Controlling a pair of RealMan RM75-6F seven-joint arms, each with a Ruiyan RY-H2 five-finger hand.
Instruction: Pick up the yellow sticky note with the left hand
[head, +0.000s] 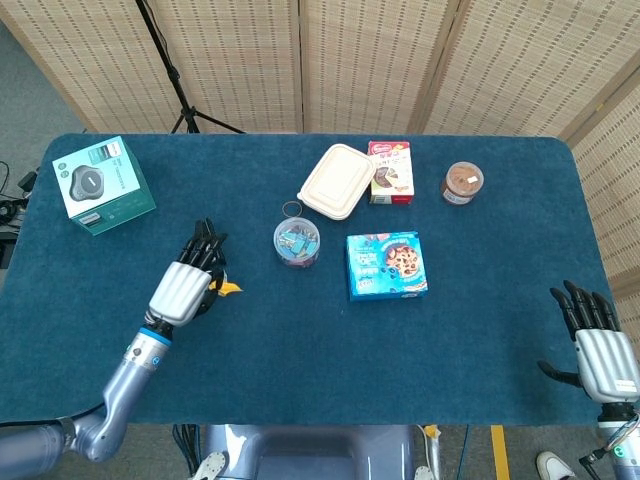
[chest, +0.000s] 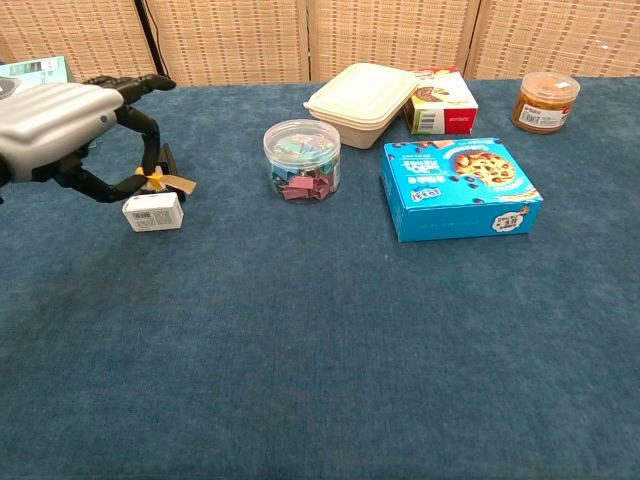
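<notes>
Left hand pinches the small yellow paper sticky note above the tabletop's left side; keep the pinch firm while lifting.

white box under left hand

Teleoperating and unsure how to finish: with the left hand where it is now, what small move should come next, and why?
Probably a short straight lift. The left hand already pinches the small yellow sticky note above the dark blue cloth table, but the note hangs close to the small white labelled box, so rising should clear it.
</notes>
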